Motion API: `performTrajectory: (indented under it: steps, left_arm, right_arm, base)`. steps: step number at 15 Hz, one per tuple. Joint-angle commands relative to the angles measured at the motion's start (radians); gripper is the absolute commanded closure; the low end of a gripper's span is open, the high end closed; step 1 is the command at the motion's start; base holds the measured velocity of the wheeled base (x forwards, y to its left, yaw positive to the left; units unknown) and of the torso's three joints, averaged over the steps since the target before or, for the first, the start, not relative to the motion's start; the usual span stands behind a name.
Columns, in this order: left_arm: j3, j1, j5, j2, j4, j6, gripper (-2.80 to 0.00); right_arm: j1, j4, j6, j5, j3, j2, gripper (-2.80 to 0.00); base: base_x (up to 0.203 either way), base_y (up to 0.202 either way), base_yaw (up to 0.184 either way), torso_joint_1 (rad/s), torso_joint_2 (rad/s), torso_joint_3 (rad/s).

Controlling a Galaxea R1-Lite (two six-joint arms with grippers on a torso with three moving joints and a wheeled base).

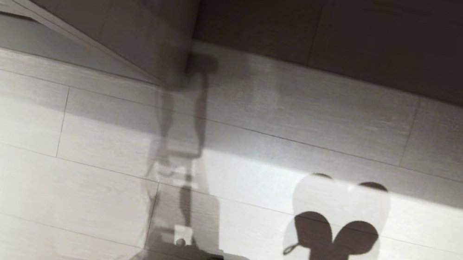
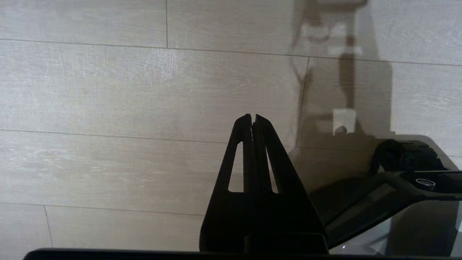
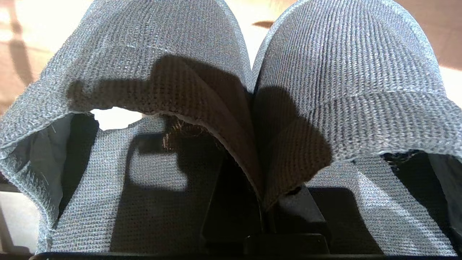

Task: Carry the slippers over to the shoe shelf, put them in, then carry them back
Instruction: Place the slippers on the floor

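The right gripper [image 3: 258, 202] has its fingers closed on the inner edges of the slippers [image 3: 249, 83], which hang side by side above the wooden floor [image 1: 63, 177]. The left gripper [image 2: 252, 119] has its fingers pressed together and holds nothing over the floor

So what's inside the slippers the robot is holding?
The right gripper pinches the inner edges of both slippers together. You can see their grey woven insoles; the toe ends are covered by the bands.
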Motion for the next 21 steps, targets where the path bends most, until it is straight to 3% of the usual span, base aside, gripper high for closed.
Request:
performTrajectory:
  steps: [1, 8, 17, 21]
  left_arm:
    - [0.000, 0.000, 0.000, 0.000, 0.000, 0.001, 0.00]
    - [0.000, 0.000, 0.000, 0.000, 0.000, 0.001, 0.00]
    - [0.003, 0.000, -0.002, 0.000, -0.010, -0.002, 0.00]
    - [0.003, 0.000, -0.002, 0.000, -0.010, -0.002, 0.00]
  right_arm:
    - [0.000, 0.000, -0.001, 0.000, 0.000, 0.000, 0.00]
    - [0.000, 0.000, 0.000, 0.000, 0.000, 0.000, 0.00]
    - [0.000, -0.005, 0.004, 0.001, 0.000, 0.001, 0.00]
    - [-0.001, -0.031, -0.004, 0.029, -0.112, 0.085, 0.00]
  base:
    - [0.000, 0.000, 0.000, 0.001, 0.00, -0.201]
    - [0.000, 0.000, 0.000, 0.002, 0.00, -0.191]
    - [0.000, 0.000, 0.000, 0.001, 0.00, -0.019]
    - [0.000, 0.000, 0.000, 0.000, 0.00, 0.000]
